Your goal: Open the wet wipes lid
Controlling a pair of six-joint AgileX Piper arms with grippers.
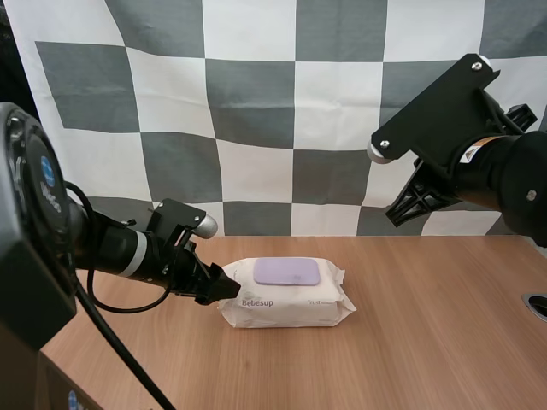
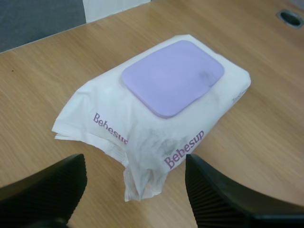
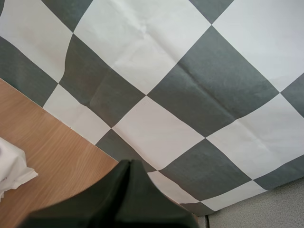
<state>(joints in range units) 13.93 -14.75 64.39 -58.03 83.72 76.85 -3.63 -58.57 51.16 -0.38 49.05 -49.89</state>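
Approach step. The wet wipes pack (image 1: pixel 286 299) lies flat near the far edge of the table (image 1: pixel 436 333), with its purple lid (image 1: pixel 287 272) closed. The left gripper (image 2: pixel 135 164) is spread wide and empty at the pack's crimped end. The right gripper (image 3: pixel 127 166) is closed on nothing. The lid's lifting edge is not clearly discernible. Next, the pack's crimped end must be caught.

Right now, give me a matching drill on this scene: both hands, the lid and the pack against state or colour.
Things:
1. left hand
2. right hand
3. lid
4. pack of wet wipes

States:
A. white, lying on the table
B. shut, raised above the table
C. open, at the pack's crimped end
D. purple, flat and closed on top of the pack

Pairs: 1-C, 2-B, 3-D, 4-A
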